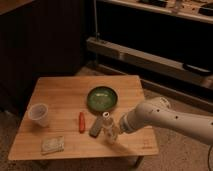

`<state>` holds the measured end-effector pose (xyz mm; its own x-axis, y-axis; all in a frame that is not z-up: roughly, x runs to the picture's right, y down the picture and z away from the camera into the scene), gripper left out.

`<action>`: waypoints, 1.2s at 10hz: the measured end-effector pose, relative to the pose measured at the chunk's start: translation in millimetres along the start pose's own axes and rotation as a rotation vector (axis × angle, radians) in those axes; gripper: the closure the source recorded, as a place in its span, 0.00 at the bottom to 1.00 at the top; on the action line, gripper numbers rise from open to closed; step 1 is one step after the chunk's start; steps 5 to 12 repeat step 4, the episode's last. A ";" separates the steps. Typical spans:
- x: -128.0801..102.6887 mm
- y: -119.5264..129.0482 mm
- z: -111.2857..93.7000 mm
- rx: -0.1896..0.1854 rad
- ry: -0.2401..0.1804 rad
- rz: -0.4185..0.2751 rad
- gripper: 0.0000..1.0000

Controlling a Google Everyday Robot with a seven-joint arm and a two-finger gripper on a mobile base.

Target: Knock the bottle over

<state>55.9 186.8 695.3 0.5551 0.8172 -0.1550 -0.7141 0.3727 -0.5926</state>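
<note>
At the wooden table (60, 90), toward its front edge and right of centre, is the bottle (108, 127): small, white, narrow-necked, with a small cap. The green bowl (103, 98) sits just behind the bottle, apart from it. Immediately left of the bottle lies a grey oblong object (95, 126), tilted, close to the bottle; contact between the two cannot be determined. Further left of the bottle lies a slim red-orange object (81, 121), lengthwise front to back. Well left of the bottle, near the table's left edge, stands a translucent plastic cup (39, 114), upright. Left of the bottle and nearer the front edge rests a flat pale packet (52, 144).

The white arm (170, 120) reaches in from the right side, low over the table's front-right corner. The gripper (116, 129) is positioned directly to the right of the bottle, at bottle height, touching or nearly touching its side. Jaw opening: cannot be determined, as the jaws merge with the bottle's outline. Whether the gripper has hold of anything cannot be determined either.
</note>
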 end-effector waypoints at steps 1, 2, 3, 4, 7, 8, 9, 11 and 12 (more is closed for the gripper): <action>-2.0 0.5 0.1 0.004 0.000 -0.003 0.96; -3.4 0.4 -0.2 0.013 0.001 -0.005 0.96; -4.7 -1.0 -1.1 0.026 0.000 -0.005 0.96; -7.2 -3.0 -1.6 0.038 -0.002 -0.007 0.96; -7.2 -3.0 -1.6 0.038 -0.002 -0.007 0.96; -7.2 -3.0 -1.6 0.038 -0.002 -0.007 0.96; -7.2 -3.0 -1.6 0.038 -0.002 -0.007 0.96; -7.2 -3.0 -1.6 0.038 -0.002 -0.007 0.96; -7.2 -3.0 -1.6 0.038 -0.002 -0.007 0.96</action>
